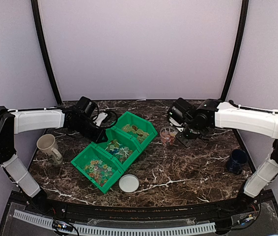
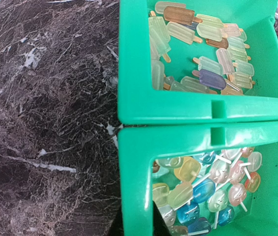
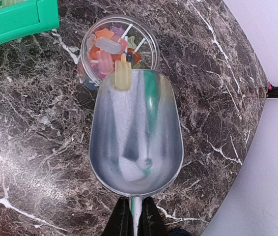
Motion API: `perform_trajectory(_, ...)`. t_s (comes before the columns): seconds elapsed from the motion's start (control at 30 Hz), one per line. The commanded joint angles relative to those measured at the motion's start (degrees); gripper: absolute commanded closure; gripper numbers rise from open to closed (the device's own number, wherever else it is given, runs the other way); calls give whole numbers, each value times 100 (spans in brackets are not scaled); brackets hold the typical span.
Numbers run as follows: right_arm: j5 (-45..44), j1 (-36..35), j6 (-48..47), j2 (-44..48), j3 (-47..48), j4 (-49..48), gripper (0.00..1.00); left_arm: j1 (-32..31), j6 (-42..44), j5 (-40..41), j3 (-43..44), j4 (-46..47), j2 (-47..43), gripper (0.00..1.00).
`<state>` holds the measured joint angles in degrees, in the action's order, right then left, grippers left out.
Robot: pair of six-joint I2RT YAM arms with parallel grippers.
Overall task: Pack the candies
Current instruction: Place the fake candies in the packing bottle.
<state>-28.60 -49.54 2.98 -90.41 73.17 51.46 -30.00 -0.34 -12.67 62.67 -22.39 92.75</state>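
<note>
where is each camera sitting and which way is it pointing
Top external: above and behind the bases, looking down at the marble table; left arm and right arm show.
Left wrist: straight down on the green bin of candies; none of its fingers show.
Right wrist: down along the metal scoop to the candy jar; the right gripper clamps the handle.
Shared: all three catch the green bin.

Pale lilac walls (image 1: 139, 44), two black poles (image 1: 45, 54), dark marble table (image 1: 193, 169) — white-veined

The light is bright, soft and even, with only faint shadows. My metal scoop (image 3: 135, 137) shines and mirrors green streaks. The green bin (image 2: 134, 73) looks sharp up close. The top view is fuzzier and bends at its edges.
</note>
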Motion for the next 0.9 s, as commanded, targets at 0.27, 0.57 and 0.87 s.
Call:
perform_trajectory(0.27,-452,27,-9,5,589,475,100,31,-142,-357,118,314,-327,100)
perform_trajectory(0.57,77,-81,-525,111,964,-262,100,32,-75,-648,184,252,-244,100)
perform_trajectory(0.87,678,-540,-1176,-572,1849,-104,100,36,5,-672,310,16,-132,100)
